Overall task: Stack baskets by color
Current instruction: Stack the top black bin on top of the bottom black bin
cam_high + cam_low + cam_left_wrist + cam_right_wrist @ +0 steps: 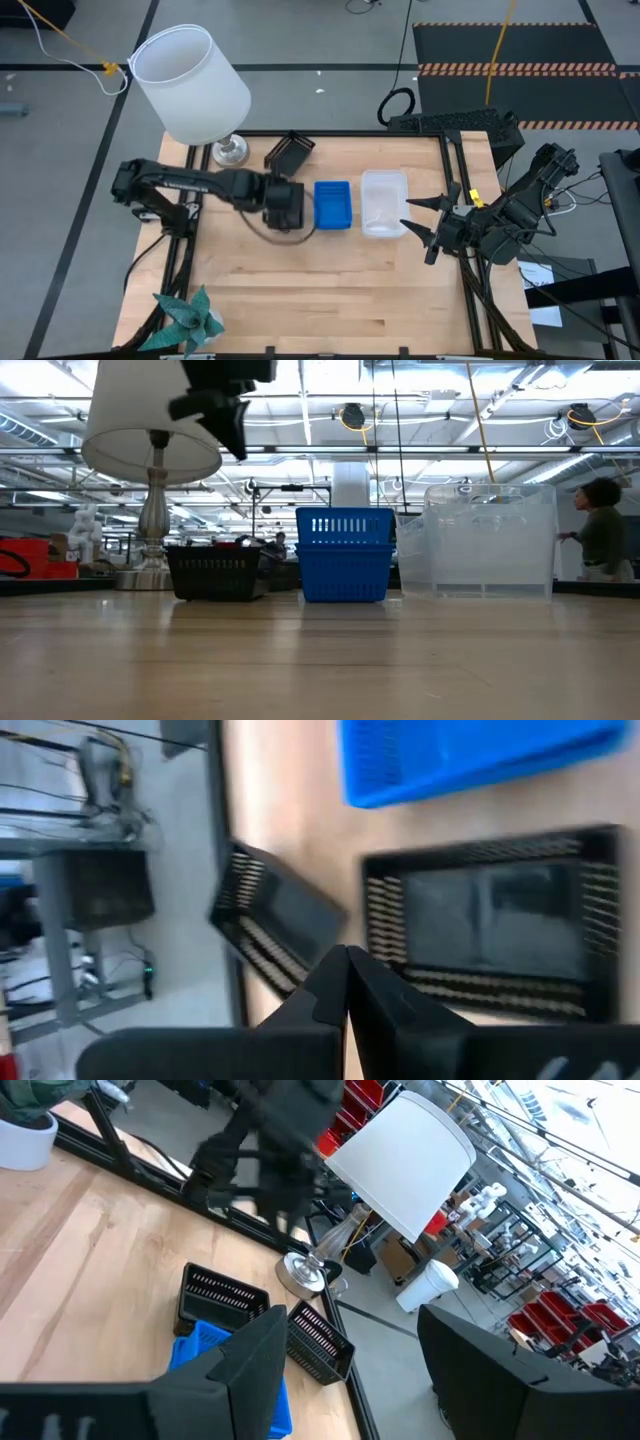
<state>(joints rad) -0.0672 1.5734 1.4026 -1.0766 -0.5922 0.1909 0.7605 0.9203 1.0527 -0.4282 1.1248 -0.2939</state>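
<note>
The left hand (283, 212) sits a little left of centre in the high view, its two fingers (345, 990) pressed together with nothing between them. It hovers over a black basket (495, 920) lying flat on the worktop (330, 290). Its arm runs almost level from a base at the left edge of the frame, bent slightly at the elbow. A second black basket (290, 150) stands tilted just above the hand in the frame, near the foot of the white lamp (195, 85) in the upper left.

Just right of the left hand is the blue basket stack (332, 204), and right of that, close beside it, the clear basket stack (384, 203). In the low view the blue and clear stacks rise taller than the black basket.

The right hand (418, 220) waits at centre right, fingers spread wide and pointing left toward the clear stack, holding nothing; its arm folds back toward the frame's right edge.

A teal potted plant stands at the lower left.
</note>
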